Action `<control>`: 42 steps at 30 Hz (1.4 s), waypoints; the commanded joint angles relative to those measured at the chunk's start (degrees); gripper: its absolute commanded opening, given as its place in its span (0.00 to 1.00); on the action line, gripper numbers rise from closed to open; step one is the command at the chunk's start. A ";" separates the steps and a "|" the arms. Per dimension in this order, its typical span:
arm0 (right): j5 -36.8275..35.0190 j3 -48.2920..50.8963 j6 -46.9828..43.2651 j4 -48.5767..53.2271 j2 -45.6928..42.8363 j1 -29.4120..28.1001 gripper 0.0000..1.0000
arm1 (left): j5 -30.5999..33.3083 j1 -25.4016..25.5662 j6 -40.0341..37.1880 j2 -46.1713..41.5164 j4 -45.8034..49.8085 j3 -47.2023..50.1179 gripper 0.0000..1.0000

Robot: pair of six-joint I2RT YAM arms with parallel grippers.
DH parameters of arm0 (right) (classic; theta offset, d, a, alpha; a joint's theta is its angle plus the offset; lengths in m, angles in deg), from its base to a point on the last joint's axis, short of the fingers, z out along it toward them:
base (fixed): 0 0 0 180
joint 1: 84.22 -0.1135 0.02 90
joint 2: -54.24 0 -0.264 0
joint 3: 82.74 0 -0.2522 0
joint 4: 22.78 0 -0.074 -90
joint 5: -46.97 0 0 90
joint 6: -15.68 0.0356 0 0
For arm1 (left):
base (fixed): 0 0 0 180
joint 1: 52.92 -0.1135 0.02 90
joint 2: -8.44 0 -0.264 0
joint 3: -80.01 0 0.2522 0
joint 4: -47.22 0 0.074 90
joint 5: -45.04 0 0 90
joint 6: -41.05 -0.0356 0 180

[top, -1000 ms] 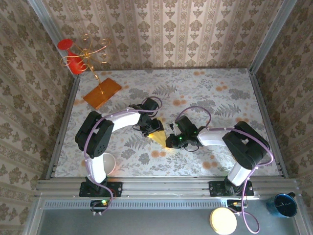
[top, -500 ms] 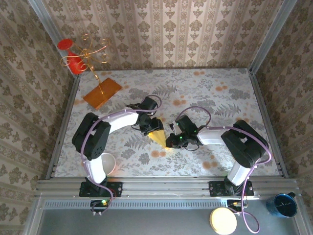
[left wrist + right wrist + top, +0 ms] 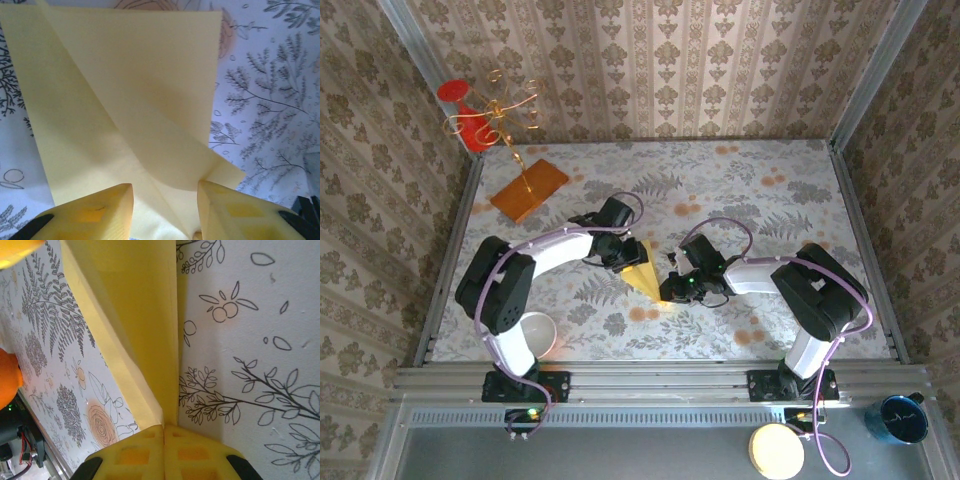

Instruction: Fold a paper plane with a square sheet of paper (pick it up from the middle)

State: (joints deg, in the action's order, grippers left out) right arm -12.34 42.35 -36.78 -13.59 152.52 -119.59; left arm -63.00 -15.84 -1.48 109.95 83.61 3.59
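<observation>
Camera layout: one overhead view and two wrist close-ups.
The top camera looks steeply down from behind the arm bases over the whole counter. The wrist cameras look along the left claw and right claw, close over the folded yellow paper that all three views share.

We look down on a table covered in a pale cloth printed with grey ferns and orange blossoms. Walls papered in beige damask stripes close it in on three sides, and grey metal posts rise at the far corners. A ribbed metal rail runs along the near edge, with a grey ledge below it. The light is soft and even, and shadows are faint.
</observation>
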 commanded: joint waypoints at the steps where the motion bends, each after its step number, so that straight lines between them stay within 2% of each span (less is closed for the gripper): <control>1: 1.01 -0.69 0.19 1.01 1.21 0.31 0.09 | -0.44 0.01 -1.14 1.38 0.00 -0.17 0.38; 6: 1.25 -1.03 -0.01 1.15 1.51 0.39 0.11 | 0.85 -0.08 -1.17 3.69 2.01 -1.67 0.41; 14: -2.26 -1.48 -3.19 4.34 -3.73 0.39 0.29 | 2.87 -0.08 0.35 7.00 7.00 -4.09 0.42; 17: -3.93 -1.98 -4.19 5.77 -4.76 0.39 0.31 | 3.34 -0.10 0.64 7.64 8.18 -4.36 0.43; 27: -4.52 -4.44 -4.88 6.02 -2.33 -0.30 0.29 | 6.74 -0.08 1.47 10.00 13.48 -5.71 0.46; 42: -5.25 -6.23 -9.40 11.32 1.03 -1.80 0.25 | 8.68 -0.78 4.48 14.09 12.69 -1.53 0.47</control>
State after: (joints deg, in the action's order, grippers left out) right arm -16.95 37.30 -44.10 -5.38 152.54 -121.08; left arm -60.53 -15.91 1.60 117.89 91.13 -2.74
